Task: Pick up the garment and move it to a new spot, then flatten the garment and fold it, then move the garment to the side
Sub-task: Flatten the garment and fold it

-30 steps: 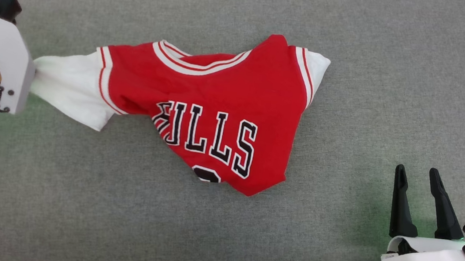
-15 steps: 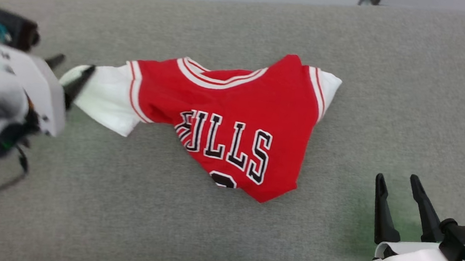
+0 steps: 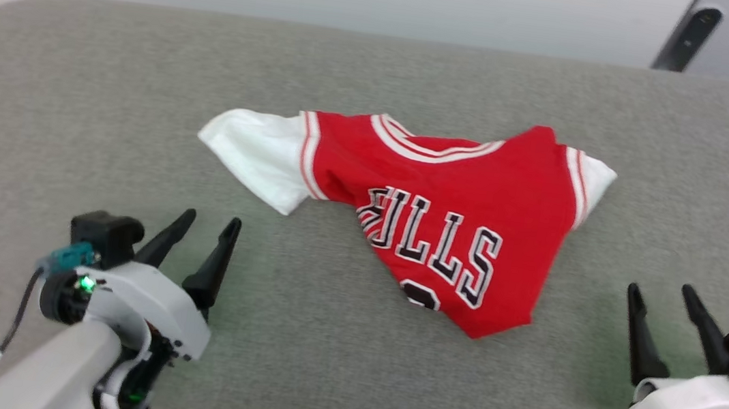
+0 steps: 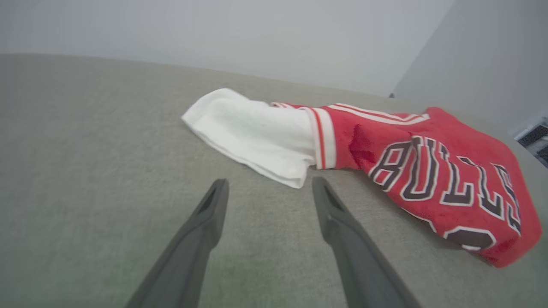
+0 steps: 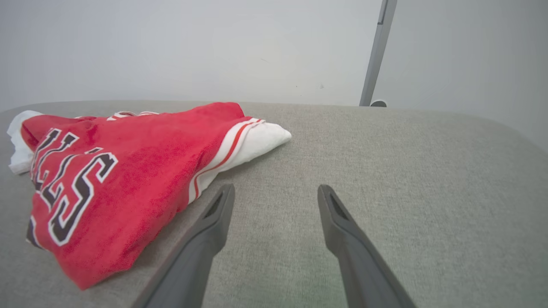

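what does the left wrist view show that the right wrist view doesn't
Left wrist view alone: the left gripper, dark fingers open, just short of the long white sleeve of the red jersey-style shirt, and the whole black "BULLS" lettering.
Right wrist view alone: the right gripper, dark fingers open, the shirt's other white sleeve bunched at its far end, and a grey pole against the wall.
Both: the crumpled shirt lying free on the grey fabric surface, with a pale wall behind.
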